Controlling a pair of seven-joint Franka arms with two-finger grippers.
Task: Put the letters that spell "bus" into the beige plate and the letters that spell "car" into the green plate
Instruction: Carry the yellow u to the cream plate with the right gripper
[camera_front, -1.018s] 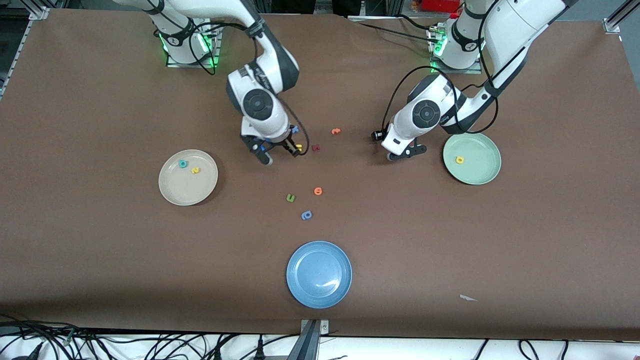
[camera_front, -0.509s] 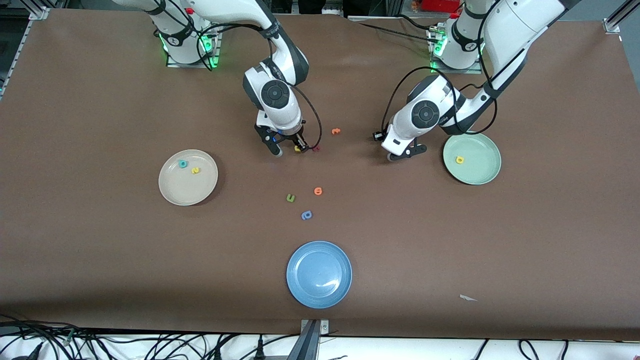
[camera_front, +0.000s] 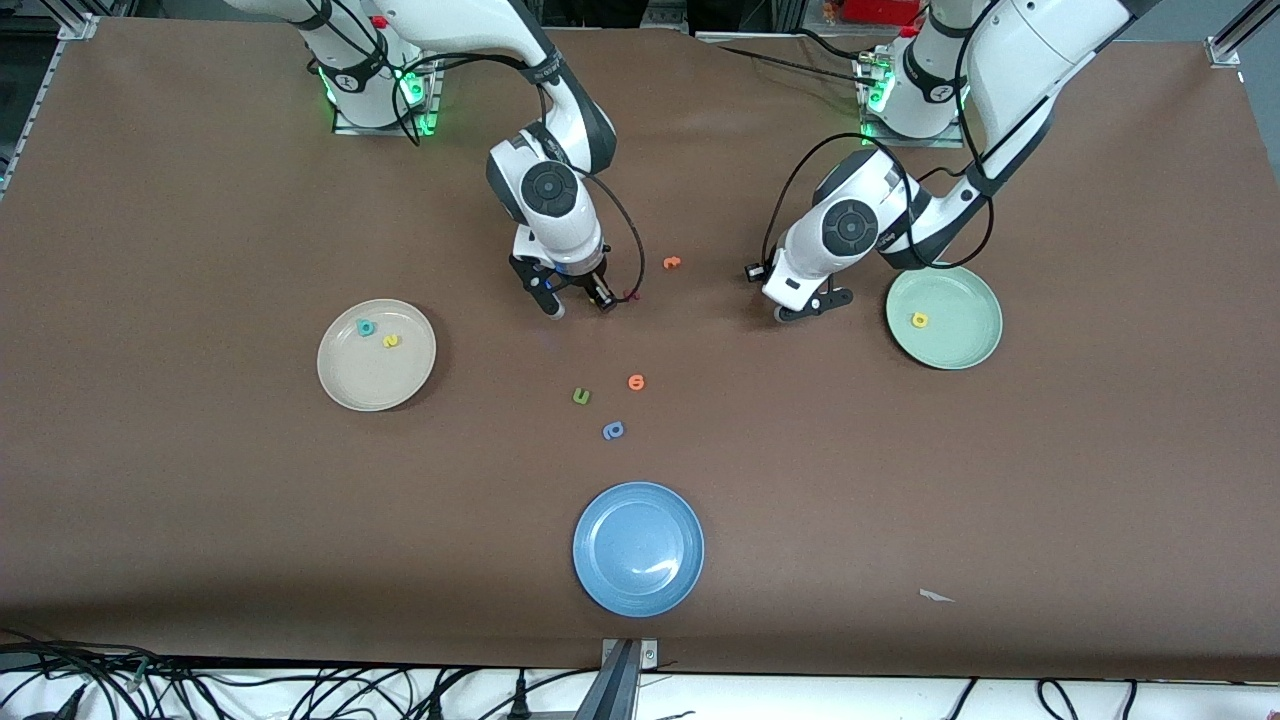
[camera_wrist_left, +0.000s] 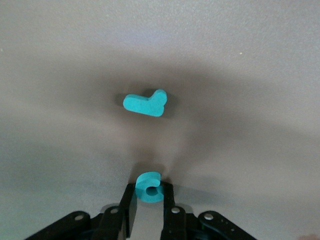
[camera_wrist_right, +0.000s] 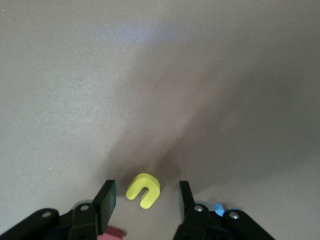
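In the left wrist view my left gripper (camera_wrist_left: 148, 191) is low at the table, its jaws pressed against both sides of the teal "c" (camera_wrist_left: 149, 187). The teal "r" (camera_wrist_left: 145, 104) lies just ahead of it. My right gripper (camera_wrist_right: 145, 194) is open, straddling the yellow "u" (camera_wrist_right: 143, 189) with a gap on each side. From the front, the left gripper (camera_front: 805, 308) sits beside the green plate (camera_front: 965, 340), which holds the yellow "a" (camera_front: 919, 320). The right gripper (camera_front: 577, 303) is mid-table. The beige plate (camera_front: 365, 385) holds the teal "b" (camera_front: 366, 327) and yellow "s" (camera_front: 391, 341).
Two orange letters (camera_front: 671, 262) (camera_front: 636, 382), a green letter (camera_front: 582, 397) and a blue letter (camera_front: 613, 430) lie mid-table. A dark red letter (camera_wrist_right: 112, 234) lies close by the right gripper. A blue plate (camera_front: 638, 548) sits nearer the front camera.
My right gripper shifted toward the left arm's end of the table and settled over the yellow "u", its jaws narrowing. The left gripper's jaws closed onto the teal "c"; that arm barely moved.
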